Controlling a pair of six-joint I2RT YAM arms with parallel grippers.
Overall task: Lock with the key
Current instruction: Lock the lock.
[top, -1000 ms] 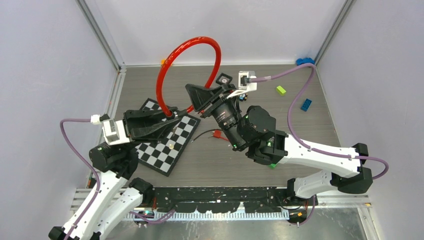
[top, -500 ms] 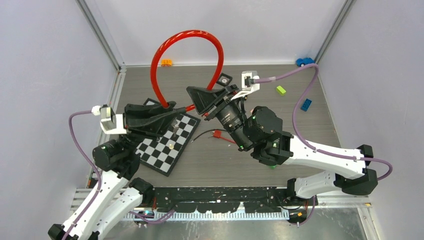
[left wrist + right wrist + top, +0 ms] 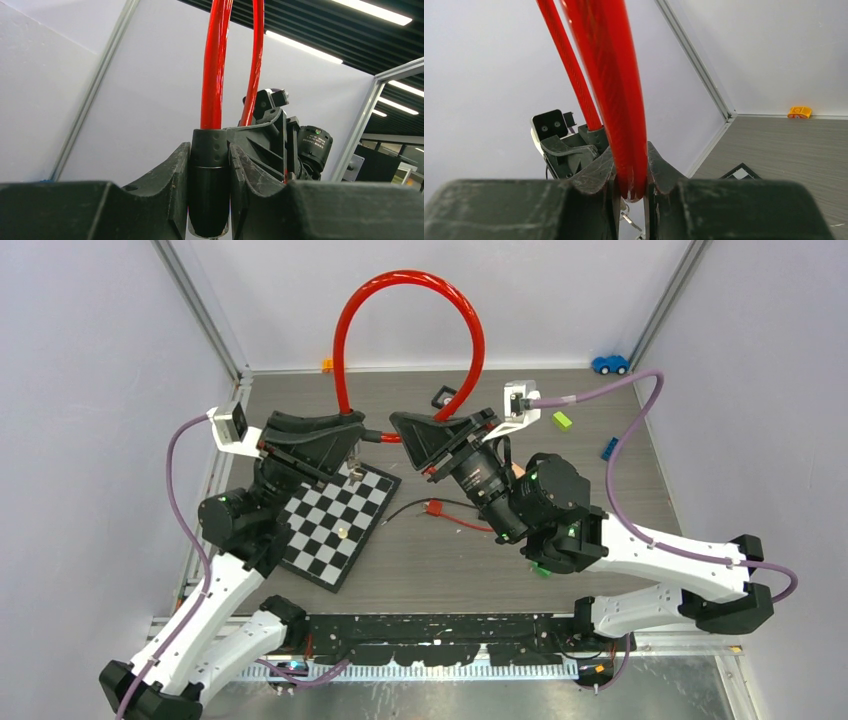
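Observation:
A red cable lock (image 3: pixel 410 278) arches high over the table's back. My left gripper (image 3: pixel 358 440) is shut on its black barrel end (image 3: pixel 209 185), with red cable (image 3: pixel 214 65) rising from it. My right gripper (image 3: pixel 402 432) faces the left one closely and is shut on the cable near its other end (image 3: pixel 624 125). A small metal key on a ring (image 3: pixel 628 219) hangs just beyond my right fingers; what it hangs from is hidden. A silvery bit (image 3: pixel 352 472) dangles under the left gripper in the top view.
A chessboard (image 3: pixel 330 535) lies under the left arm. A small red part with thin wires (image 3: pixel 435 508) lies mid-table. A green brick (image 3: pixel 562 420), blue brick (image 3: pixel 610 448), blue toy car (image 3: pixel 608 364), orange brick (image 3: pixel 326 365) and a black square piece (image 3: pixel 443 397) lie toward the back.
The left gripper has moved toward the back with its cable end. The red loop has swung upright and to the right. The two grippers now face each other more closely.

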